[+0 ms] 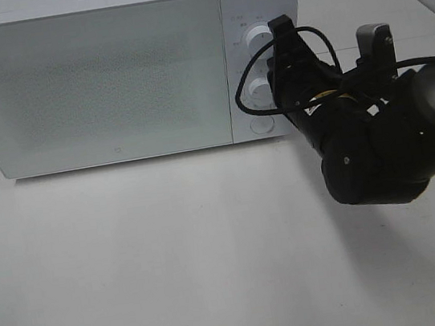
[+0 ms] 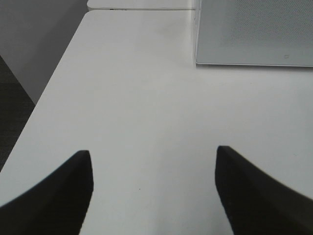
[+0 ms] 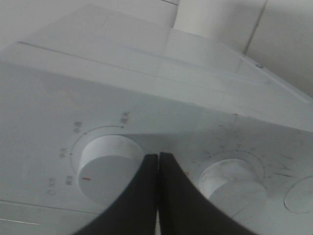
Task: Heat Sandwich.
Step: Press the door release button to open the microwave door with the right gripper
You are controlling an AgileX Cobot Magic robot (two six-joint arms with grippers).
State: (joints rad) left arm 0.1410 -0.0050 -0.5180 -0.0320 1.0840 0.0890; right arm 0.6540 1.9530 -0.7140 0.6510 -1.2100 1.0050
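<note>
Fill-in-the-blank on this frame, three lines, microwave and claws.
The microwave door is ____.
The right claw, pointing between the upper knob and lower knob, is ____.
The left claw hangs ____ above the table.
Answers: closed; shut; open.

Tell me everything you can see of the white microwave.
The boxy white microwave stands upright on the white table, door shut, its frosted speckled window hiding the inside. A panel beside the door stacks an upper white dial, a lower white dial and a round button. The shut black right gripper points between the dials; contact is unclear.
</note>
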